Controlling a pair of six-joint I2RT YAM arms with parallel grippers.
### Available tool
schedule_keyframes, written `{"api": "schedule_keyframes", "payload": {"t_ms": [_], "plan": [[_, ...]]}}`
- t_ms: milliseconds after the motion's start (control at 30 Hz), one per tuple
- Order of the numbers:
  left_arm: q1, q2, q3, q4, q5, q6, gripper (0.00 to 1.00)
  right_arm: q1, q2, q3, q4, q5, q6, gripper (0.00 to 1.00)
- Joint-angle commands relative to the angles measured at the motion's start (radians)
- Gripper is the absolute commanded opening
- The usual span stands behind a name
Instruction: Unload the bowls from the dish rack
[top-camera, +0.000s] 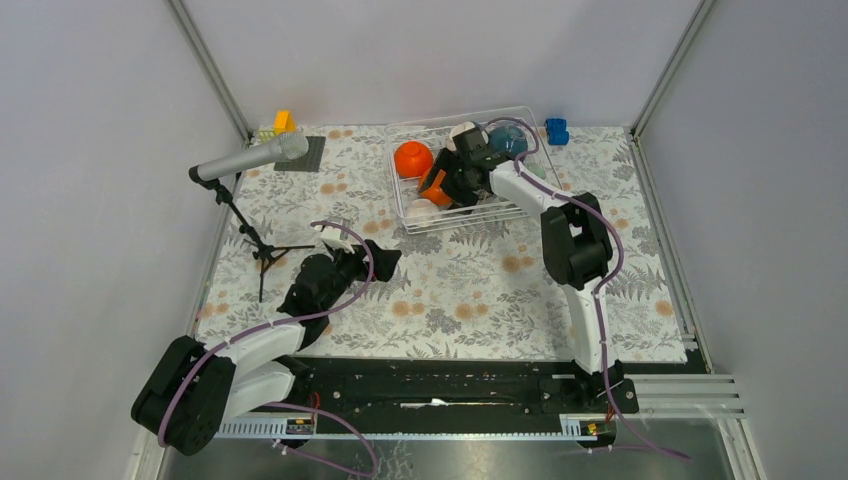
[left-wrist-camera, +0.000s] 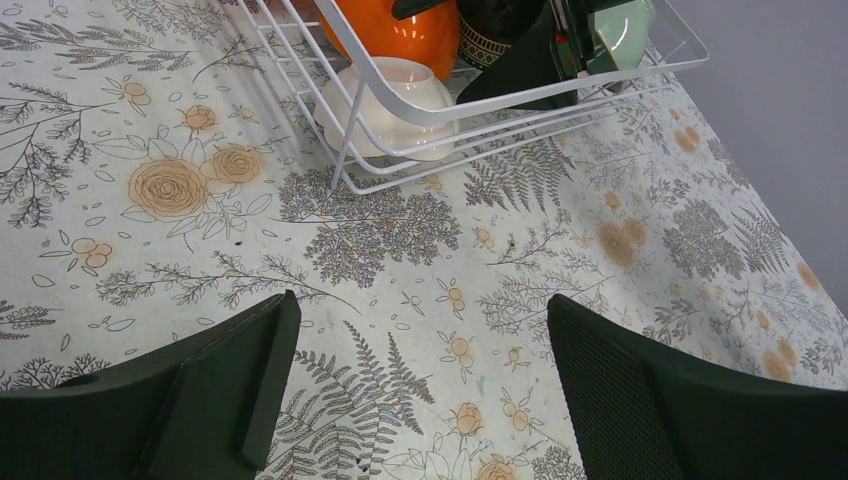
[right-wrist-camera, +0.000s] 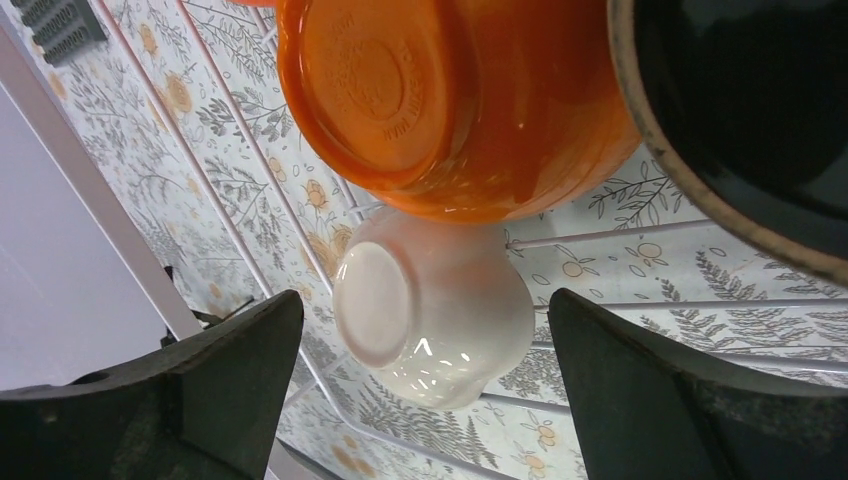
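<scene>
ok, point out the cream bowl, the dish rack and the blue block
cream bowl (right-wrist-camera: 440, 325): right wrist view, on its outer side wall.
dish rack (top-camera: 399, 190): top external view, on its left wire wall.
blue block (top-camera: 556, 131): top external view, on its top face.

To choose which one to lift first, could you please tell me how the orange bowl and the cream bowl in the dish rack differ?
Colour: the orange bowl is bright orange, the cream bowl off-white.
Size: the orange bowl looks larger than the cream bowl.
Base: the orange bowl's underside carries embossed lettering; the cream bowl's looks plain.
Shared: both lie in the dish rack with their undersides showing.
</scene>
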Motion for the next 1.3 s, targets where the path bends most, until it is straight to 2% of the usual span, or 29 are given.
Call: {"api": "schedule_keyframes", "payload": {"t_ms": [0,300,467,567,767,1067,1267], "plan": [[-0.004,-0.023,0.035,0.027,-0.011,0.019,0.99,0.007,0.045,0.034,-0.043,-0.035,0.095,1.00],[-0.004,-0.028,0.039,0.013,-0.022,0.022,0.99,0.009,0.082,0.103,-0.101,0.004,0.106,1.00],[-0.004,-0.028,0.041,0.007,-0.027,0.022,0.99,0.014,0.162,0.270,-0.312,0.076,0.049,1.00],[-0.004,-0.027,0.043,0.004,-0.030,0.022,0.99,0.015,0.179,0.323,-0.371,0.081,0.026,1.00],[-0.004,-0.021,0.046,0.001,-0.033,0.021,0.99,0.016,0.152,0.296,-0.384,0.088,0.013,1.00],[-0.004,-0.025,0.047,-0.005,-0.035,0.022,0.99,0.018,0.178,0.306,-0.363,0.001,0.054,1.00],[-0.004,-0.020,0.050,-0.008,-0.037,0.025,0.99,0.019,0.187,0.289,-0.323,-0.045,0.110,0.96]]}}
